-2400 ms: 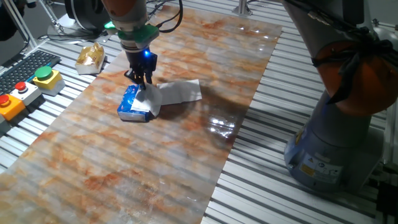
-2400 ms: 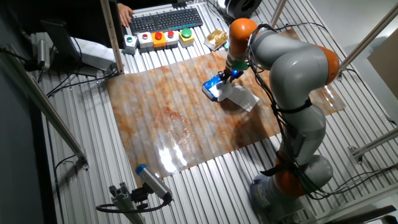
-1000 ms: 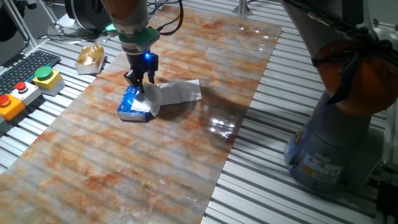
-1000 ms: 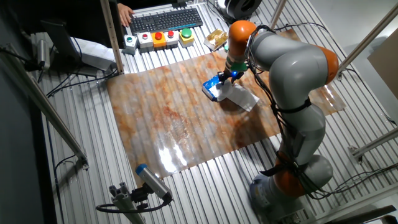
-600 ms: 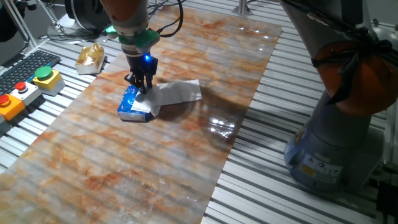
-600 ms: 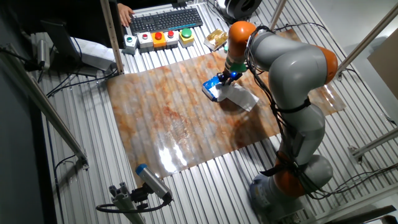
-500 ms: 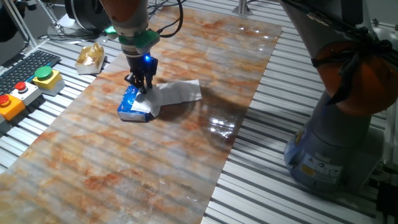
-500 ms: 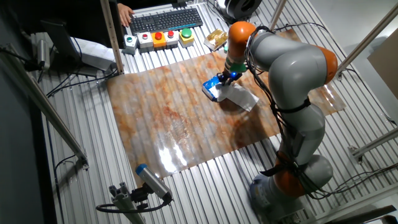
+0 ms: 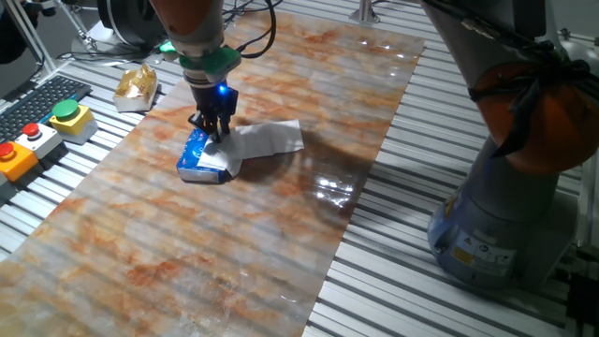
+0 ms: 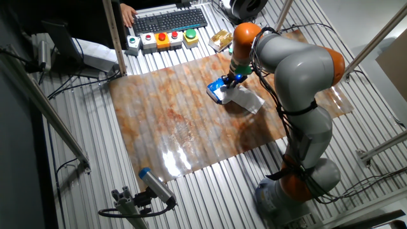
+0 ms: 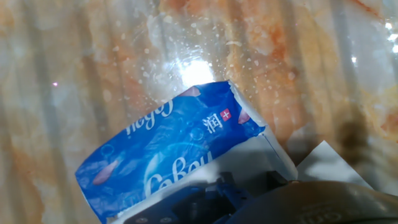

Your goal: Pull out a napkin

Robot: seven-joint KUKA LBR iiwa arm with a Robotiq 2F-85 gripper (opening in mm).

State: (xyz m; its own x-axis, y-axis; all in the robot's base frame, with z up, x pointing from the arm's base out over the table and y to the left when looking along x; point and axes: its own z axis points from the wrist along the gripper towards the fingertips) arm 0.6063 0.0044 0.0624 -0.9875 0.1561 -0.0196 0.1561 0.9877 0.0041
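The blue packet (image 11: 168,155) carries white script, "Cabay" as far as it can be made out, printed twice, plus one Chinese character beside a small red cross mark.

Dim, uneven light — glare on the glossy mat (image 9: 332,192), hand view soft.

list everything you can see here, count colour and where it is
napkin: 1, white, flat on the mat beside the packet
tissue packet: 1, blue and white, on the mat under the gripper
foil wrapper: 1, gold, crumpled, off the mat's left edge
mat: 1, orange-marbled, glossy, over the slatted table
button boxes: red, orange and green buttons, beside the keyboard
keyboard: 1, black, table edge
arm: 1, grey and orange
gripper: 1, black, blue light, at the packet's top
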